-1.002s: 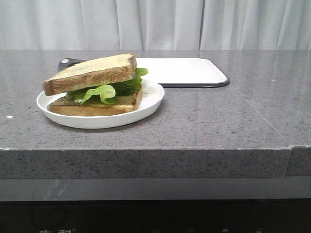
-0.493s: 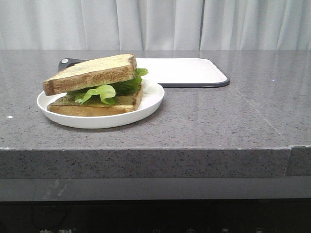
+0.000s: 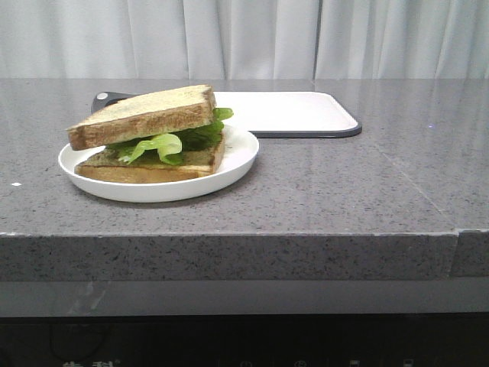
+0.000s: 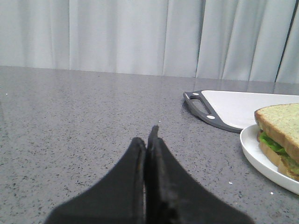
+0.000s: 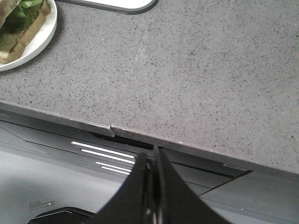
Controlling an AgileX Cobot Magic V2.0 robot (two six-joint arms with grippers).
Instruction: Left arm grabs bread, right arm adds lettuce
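A white plate point(image 3: 237, 157) on the grey counter holds a sandwich: a thinner brown slice point(image 3: 153, 170) at the bottom, the lettuce point(image 3: 164, 143) on it, and the thick bread point(image 3: 145, 115) tilted on top. The plate with the bread point(image 4: 282, 121) and lettuce point(image 4: 271, 142) shows in the left wrist view. My left gripper point(image 4: 148, 135) is shut and empty, low over the counter, apart from the plate. My right gripper point(image 5: 152, 156) is shut and empty, above the counter's front edge. The plate point(image 5: 39, 42) shows in the right wrist view. Neither arm shows in the front view.
A white cutting board point(image 3: 286, 111) with a dark rim and handle point(image 4: 201, 105) lies behind the plate. The counter's front edge point(image 3: 244, 237) runs across the front view. A white curtain point(image 3: 244, 38) hangs behind.
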